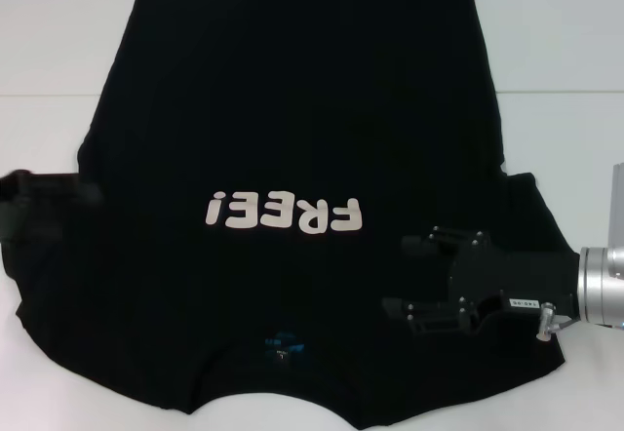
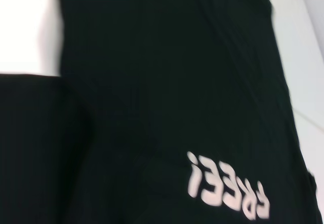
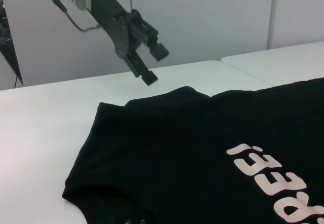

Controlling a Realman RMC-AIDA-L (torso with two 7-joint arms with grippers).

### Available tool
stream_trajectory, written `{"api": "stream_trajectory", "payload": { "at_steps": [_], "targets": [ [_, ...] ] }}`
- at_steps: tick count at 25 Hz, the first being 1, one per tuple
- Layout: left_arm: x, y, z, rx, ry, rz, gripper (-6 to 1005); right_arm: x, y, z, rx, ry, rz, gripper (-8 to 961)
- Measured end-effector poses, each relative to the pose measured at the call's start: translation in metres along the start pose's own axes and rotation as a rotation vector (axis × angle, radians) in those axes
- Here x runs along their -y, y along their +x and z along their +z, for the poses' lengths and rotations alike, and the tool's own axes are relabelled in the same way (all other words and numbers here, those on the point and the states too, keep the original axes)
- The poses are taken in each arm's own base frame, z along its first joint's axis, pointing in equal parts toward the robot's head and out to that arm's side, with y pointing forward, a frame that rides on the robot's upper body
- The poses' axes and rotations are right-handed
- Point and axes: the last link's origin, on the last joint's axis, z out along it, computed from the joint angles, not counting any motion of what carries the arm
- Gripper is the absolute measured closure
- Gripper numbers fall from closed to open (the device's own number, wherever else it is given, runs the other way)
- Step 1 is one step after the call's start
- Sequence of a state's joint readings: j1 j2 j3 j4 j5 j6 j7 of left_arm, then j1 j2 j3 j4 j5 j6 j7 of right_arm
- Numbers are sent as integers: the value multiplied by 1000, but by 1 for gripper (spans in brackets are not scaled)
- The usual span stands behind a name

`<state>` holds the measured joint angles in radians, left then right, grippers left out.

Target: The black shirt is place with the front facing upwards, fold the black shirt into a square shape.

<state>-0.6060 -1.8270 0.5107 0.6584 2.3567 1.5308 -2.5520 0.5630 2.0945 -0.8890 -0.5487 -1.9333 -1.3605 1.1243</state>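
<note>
The black shirt (image 1: 292,138) lies spread flat on the white table (image 1: 58,41), front up, taking up most of the tabletop. Its white "FREE!" print (image 1: 285,213) sits across the chest, and the small blue neck label (image 1: 283,341) shows at the collar, on the side of the print nearest the robot. The hem is at the far side from the print, lying fairly straight, and both short sleeves are spread outward from the chest.

The right gripper (image 1: 414,277) hangs over the shirt on the right of the print, close to the right shoulder area and a little nearer the robot than the lettering. Its two black fingers point toward the print and stand wide apart — nothing between them. The fingertips do not touch the cloth.

The left gripper (image 3: 152,64) shows in the right wrist view, raised in the air above the table beyond the left sleeve (image 3: 126,148), well clear of the cloth. Its fingers are spread apart too, and they hold nothing. In the head view only a dark blur shows at the left sleeve edge — too smeared to make out.
</note>
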Motion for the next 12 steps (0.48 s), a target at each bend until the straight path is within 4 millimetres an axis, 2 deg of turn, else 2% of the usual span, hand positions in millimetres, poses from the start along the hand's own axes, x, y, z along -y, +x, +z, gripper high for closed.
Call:
{"api": "stream_trajectory", "payload": {
  "at_steps": [6, 12],
  "targets": [
    [27, -6, -20, -45, 64, -157, 62, 1, 2, 1, -8, 13, 5, 48],
    [47, -14, -22, -99, 108, -238, 62, 1, 4, 0, -10, 16, 11, 49]
  ]
}}
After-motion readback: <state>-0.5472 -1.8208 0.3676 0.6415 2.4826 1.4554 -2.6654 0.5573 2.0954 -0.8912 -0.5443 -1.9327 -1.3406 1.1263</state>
